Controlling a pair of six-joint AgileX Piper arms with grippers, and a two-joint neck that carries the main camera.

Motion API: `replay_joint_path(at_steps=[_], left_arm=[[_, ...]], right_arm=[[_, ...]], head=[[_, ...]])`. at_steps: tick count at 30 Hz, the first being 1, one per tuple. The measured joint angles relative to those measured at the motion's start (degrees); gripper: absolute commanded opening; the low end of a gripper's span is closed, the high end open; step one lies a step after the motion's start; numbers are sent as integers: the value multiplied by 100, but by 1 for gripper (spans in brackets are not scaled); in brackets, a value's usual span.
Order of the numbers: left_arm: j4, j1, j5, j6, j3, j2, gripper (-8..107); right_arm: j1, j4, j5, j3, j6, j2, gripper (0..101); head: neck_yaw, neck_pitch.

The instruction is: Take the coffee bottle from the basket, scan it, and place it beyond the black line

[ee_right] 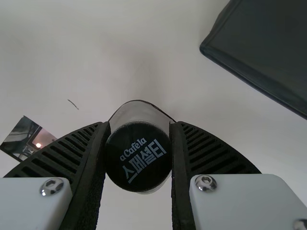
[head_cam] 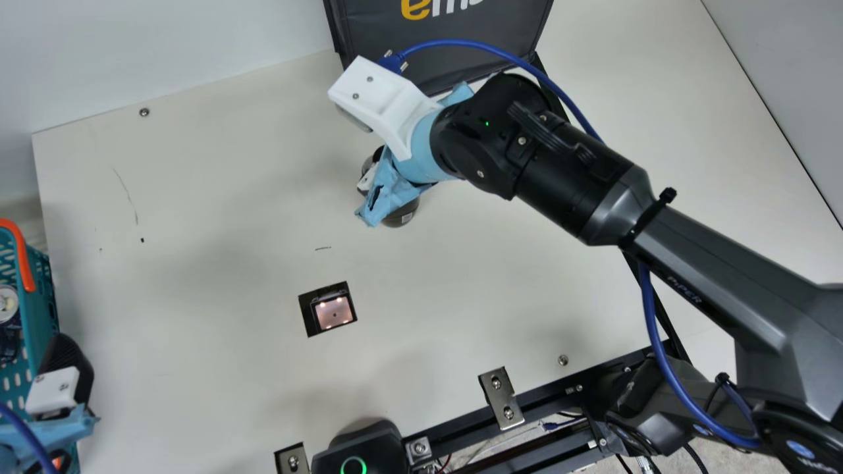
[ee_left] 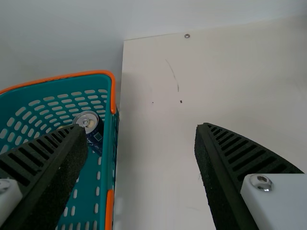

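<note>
My right gripper (head_cam: 370, 178) is at the main view's upper middle, shut on the coffee bottle (head_cam: 402, 214), whose dark rounded part shows below the blue wrapping. In the right wrist view the bottle's black cap (ee_right: 138, 155) faces the camera between the ribbed fingers of my right gripper (ee_right: 139, 128); whether it touches the table cannot be told. A black line (head_cam: 670, 332) runs to the right of the bottle, partly behind the arm. The teal basket (head_cam: 39, 289) is at the far left. Beside it is my left gripper (head_cam: 66, 372); in its wrist view the left gripper (ee_left: 141, 129) stands open, nothing between its fingers.
A scanner window (head_cam: 332, 312) is set in the table (head_cam: 217, 217), nearer the front than the bottle. A dark bag (head_cam: 441, 39) stands at the back. Inside the basket (ee_left: 111, 143) is a dark can (ee_left: 91, 127). Metal brackets (head_cam: 500, 398) line the front edge.
</note>
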Motion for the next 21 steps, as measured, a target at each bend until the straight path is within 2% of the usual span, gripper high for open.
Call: replay_joint_path(at_steps=[21], left_arm=[[0, 0, 0, 0, 0, 0, 90]], right_arm=[[-739, 115, 3, -79, -46, -90, 0]], head=[[0, 0]])
